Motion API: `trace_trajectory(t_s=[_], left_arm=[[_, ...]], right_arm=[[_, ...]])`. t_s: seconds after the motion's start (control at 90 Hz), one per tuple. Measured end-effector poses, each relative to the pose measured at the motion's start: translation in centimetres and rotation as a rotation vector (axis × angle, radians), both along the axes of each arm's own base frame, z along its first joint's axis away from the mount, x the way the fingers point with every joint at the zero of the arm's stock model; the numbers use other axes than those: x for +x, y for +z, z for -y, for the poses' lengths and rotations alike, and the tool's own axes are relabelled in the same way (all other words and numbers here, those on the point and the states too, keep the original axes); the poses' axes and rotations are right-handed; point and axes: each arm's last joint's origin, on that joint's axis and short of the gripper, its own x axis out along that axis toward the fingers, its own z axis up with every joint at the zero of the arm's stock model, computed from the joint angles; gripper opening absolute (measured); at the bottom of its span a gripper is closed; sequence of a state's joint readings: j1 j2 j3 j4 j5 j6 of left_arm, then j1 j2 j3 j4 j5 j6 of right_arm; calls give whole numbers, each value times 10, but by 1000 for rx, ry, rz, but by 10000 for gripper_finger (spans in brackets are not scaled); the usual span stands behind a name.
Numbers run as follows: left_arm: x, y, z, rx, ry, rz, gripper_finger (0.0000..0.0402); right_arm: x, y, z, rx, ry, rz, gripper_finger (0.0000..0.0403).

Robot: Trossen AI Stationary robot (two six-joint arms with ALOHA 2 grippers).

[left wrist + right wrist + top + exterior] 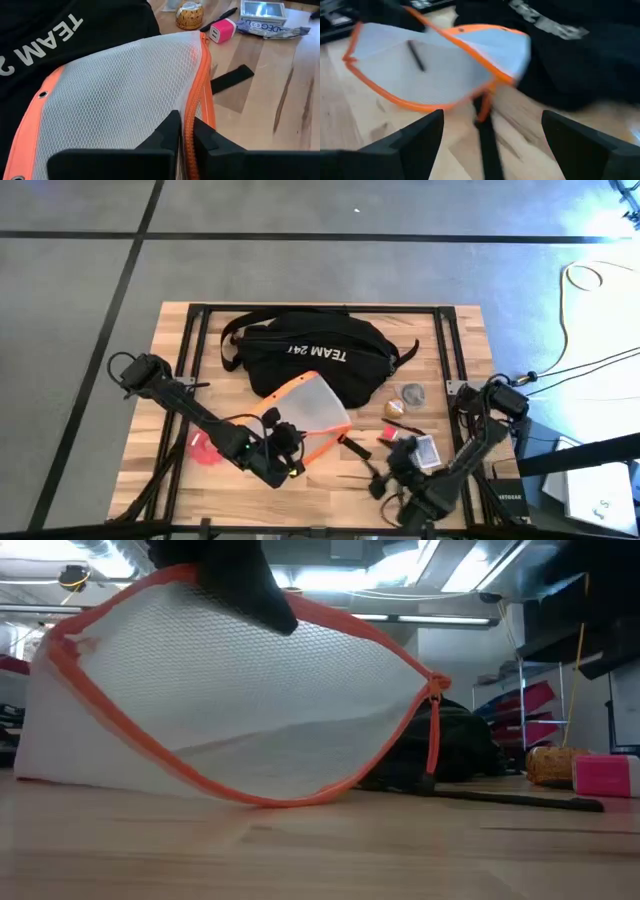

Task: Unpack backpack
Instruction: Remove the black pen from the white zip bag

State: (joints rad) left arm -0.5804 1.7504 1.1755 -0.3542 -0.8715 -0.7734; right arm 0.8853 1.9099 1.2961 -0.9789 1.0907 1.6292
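Observation:
The black backpack [310, 352] with white lettering lies at the table's far middle. In front of it a translucent mesh pouch [305, 410] with orange trim stands up from the table on its lower edge [250, 798], its far part against the backpack [60, 30]. My left gripper [285, 442] is shut on the pouch's near orange edge. My right gripper [385, 475] stands open near the front edge, right of the pouch, with a black strap between its fingers [420, 137]. The strap [487, 145] lies on the wood, not gripped. My left gripper pinches the pouch's orange zipper edge [189, 125] between its two fingers [167, 135], coming from the near left side at a slant. That edge is lifted, so the pouch stands up with its lower edge on the table and its mesh side spread.
Right of the pouch lie a pink cube [390, 434], a round patterned thing [394, 409], a grey disc [412, 392], a card pack [427, 450] and a black pen [220, 17]. A red thing [203, 445] lies at the near left. Black frame rails [445, 340] run along the table.

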Motion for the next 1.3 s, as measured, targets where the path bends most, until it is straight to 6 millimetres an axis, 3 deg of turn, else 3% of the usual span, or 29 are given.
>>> trace_trajectory(t_s=[0.2,0.333,0.544,0.767,1.078,1.3], left_arm=[[0,0,0,0,0,0,0],[0,0,0,2,0,-3,0],[0,0,0,11,-7,-7,0],[0,0,0,12,-8,-8,0],[0,-1,-2,28,1,-16,0],[-1,-3,-4,43,2,-37,0]], right_arm=[[90,-13,20,13,264,-135,319],[125,-9,22,-30,446,-28,308],[147,-48,37,-82,501,-102,263],[177,-73,57,-121,539,10,237],[197,-99,80,-203,577,46,236],[216,-103,73,-293,593,31,236]])
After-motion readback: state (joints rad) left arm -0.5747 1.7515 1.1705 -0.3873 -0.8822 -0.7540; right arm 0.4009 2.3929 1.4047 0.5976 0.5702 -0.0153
